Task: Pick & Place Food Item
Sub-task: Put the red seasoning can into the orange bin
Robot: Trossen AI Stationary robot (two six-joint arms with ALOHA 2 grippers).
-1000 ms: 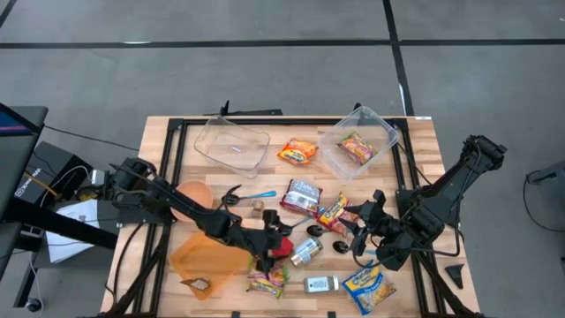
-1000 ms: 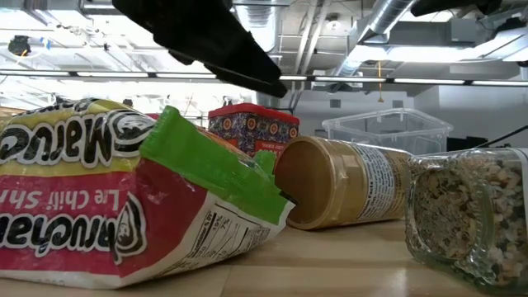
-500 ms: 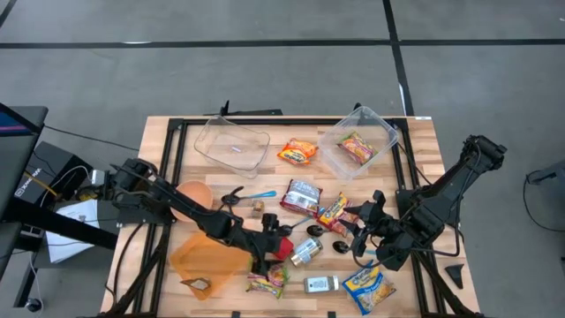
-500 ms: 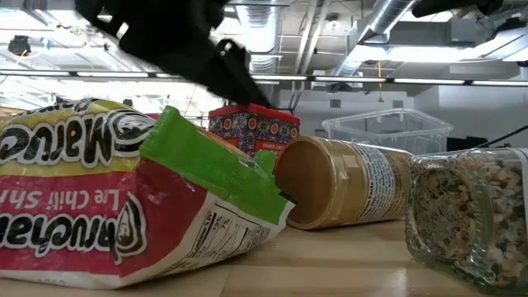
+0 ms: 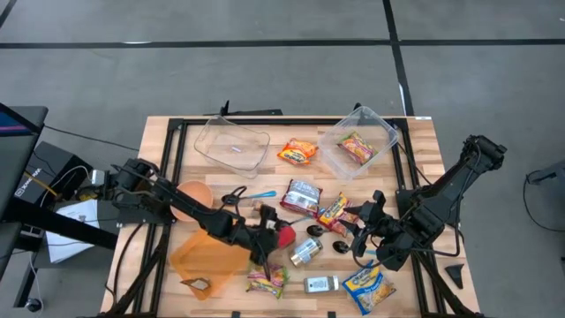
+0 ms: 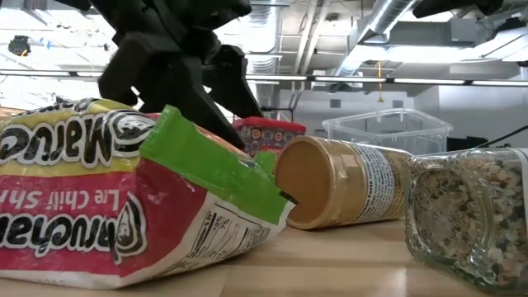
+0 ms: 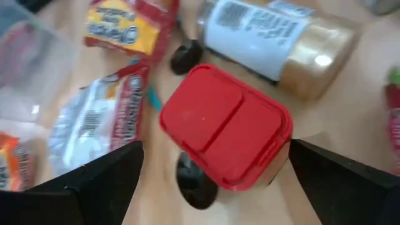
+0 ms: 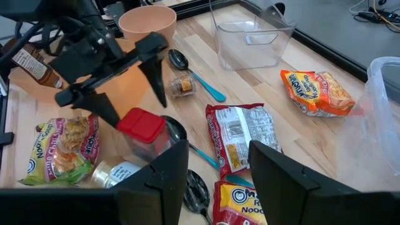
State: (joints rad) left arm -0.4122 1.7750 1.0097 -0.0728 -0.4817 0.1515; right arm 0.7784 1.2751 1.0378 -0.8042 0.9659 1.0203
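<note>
The wooden table point(image 5: 168, 141) is crowded with food packets, jars and tubs. Near its far edge sit two clear plastic containers: an empty one point(image 5: 231, 143) towards the left and a second one point(image 5: 357, 141) towards the right with a noodle packet inside. An orange bowl point(image 5: 194, 196) stands on the left side, close to the left arm.

The left gripper point(image 5: 267, 237) hangs over the middle of the table with its fingers spread wide, one on either side of the red-lidded container point(image 7: 225, 125), not closed on it; I can't tell whether they touch it. That container point(image 5: 283, 235) stands upright just beside a peanut butter jar point(image 5: 305, 252) lying on its side.

The right gripper point(image 5: 365, 231) waits above the right-hand side, fingers part open and holding nothing, over a spoon point(image 8: 199, 187) and noodle packets.
</note>
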